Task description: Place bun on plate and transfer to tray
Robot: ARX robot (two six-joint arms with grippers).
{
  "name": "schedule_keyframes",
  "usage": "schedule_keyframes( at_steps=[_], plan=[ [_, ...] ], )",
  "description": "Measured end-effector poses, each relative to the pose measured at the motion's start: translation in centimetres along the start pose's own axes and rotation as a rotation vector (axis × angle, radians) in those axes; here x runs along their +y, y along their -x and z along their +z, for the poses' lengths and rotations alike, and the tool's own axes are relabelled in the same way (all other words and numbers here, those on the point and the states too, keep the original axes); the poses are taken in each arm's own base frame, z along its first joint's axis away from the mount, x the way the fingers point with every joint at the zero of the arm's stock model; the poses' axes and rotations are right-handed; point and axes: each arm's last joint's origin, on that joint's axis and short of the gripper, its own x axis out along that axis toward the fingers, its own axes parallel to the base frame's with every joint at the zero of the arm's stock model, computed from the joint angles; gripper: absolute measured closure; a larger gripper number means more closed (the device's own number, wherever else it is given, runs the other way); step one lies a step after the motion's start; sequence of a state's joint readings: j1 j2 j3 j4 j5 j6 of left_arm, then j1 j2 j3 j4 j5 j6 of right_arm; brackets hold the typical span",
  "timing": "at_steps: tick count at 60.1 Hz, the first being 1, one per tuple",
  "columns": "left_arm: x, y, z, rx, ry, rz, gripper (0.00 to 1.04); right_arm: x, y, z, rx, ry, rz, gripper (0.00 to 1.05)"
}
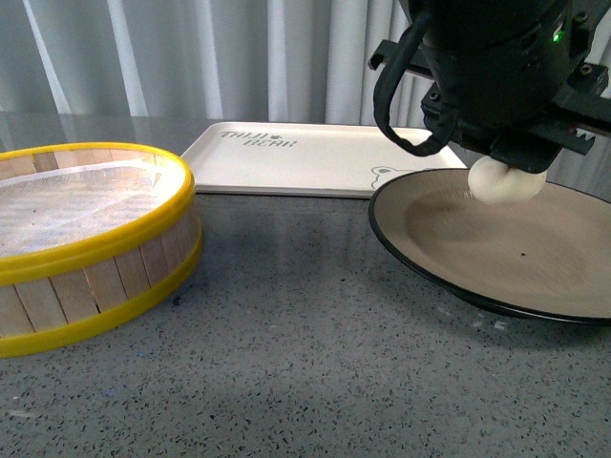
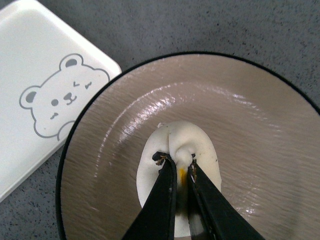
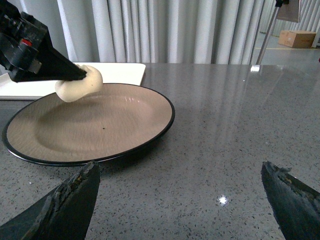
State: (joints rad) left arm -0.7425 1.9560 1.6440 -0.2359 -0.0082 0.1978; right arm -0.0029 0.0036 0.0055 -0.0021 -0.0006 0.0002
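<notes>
My left end effector [image 2: 175,162] is clenched on the bun [image 2: 200,142], pinching its pleated top over the middle of the plate [image 2: 260,115]. Bun-to-plate contact: none. My right end effector [image 3: 178,167] is released, spread wide above the bench [image 3: 240,115].

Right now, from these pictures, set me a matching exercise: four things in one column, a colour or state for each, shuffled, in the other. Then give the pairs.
Things:
1. bun
2. plate
3. tray
4. basket

Colour or state:
A. wooden sides with a yellow rim
B. cream-white, with a bear drawing at one corner
C. pinched in the left gripper
D. grey-brown inside, with a black rim

Pairs: 1-C, 2-D, 3-B, 4-A
</notes>
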Motion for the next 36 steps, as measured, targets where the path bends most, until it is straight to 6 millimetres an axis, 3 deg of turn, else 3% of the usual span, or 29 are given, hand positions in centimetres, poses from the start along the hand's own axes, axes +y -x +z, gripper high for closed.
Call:
schedule_keyframes(
  at_steps=[13,36],
  plan=[
    [-0.2,-1.7,-0.7,0.048,0.016,-0.027,1.01,0.0,0.0,0.0,0.0,0.0,0.0,0.08],
    [-1.8,-3.0,-1.2,0.074,0.01,-0.055,1.01,0.0,0.0,0.0,0.0,0.0,0.0,0.08]
  ],
)
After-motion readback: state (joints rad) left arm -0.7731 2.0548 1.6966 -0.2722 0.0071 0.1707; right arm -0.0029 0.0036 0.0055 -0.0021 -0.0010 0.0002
